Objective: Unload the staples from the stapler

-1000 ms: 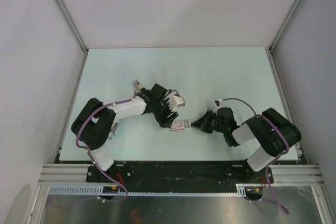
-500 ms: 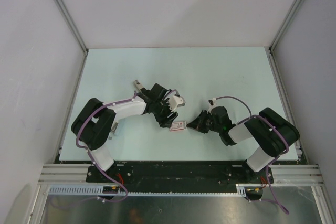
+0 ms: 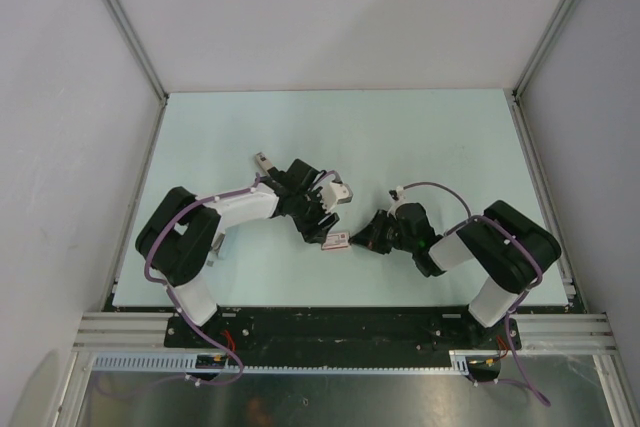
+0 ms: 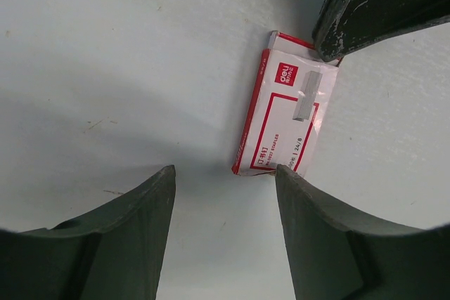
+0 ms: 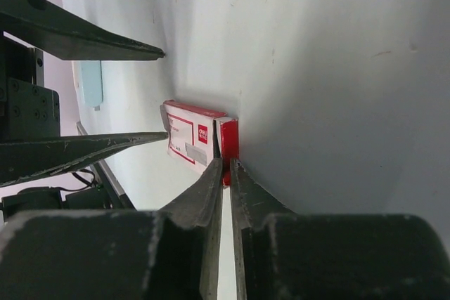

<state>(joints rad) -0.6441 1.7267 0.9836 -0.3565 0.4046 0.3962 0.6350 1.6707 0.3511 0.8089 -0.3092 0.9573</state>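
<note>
Looking through the left wrist view, we see a small red-and-white staple box (image 4: 285,121) flat on the table (image 4: 105,68), right of centre. Its long axis runs near vertical, leaning upper right. Our left gripper (image 4: 225,173) gapes at its lower end; our right gripper (image 5: 225,163) pushes against its red end.

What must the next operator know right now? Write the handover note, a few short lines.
Left gripper: open. The near end of the small flat red-and-white cardboard staple box sits at the mouth of its fingers, unclamped.
Right gripper: fingers almost shut, tips against the box's red far end. They push it, not pinch it.
Box: lying flat on the pale table between the two arms; its inner tray still sticks out a little.
Done: both grippers are at the box. No loose staples show.
Left: push the tray fully shut, then probably let the box be and draw both arms back.
</note>
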